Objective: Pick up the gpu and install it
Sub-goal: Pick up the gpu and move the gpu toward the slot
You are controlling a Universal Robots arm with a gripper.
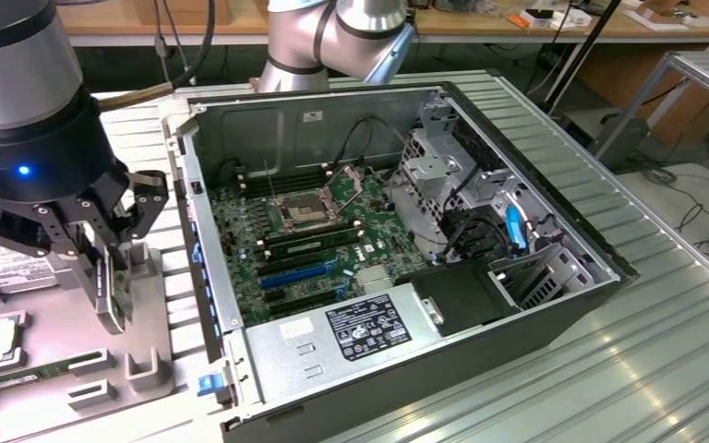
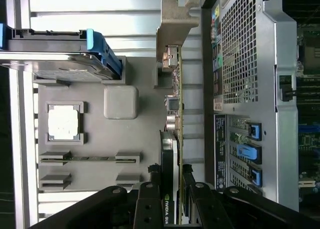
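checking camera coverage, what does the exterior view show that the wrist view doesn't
Exterior only: the power supply and drive cage inside the open computer case, plus the arm. Wrist only: the case's rear vent grille and the logo on the graphics card. Both: the gripper closed on the upright graphics card, held above the grey tray.

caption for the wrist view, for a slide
gripper closed on the gpu, card held on edge above the gray parts tray, beside the computer case
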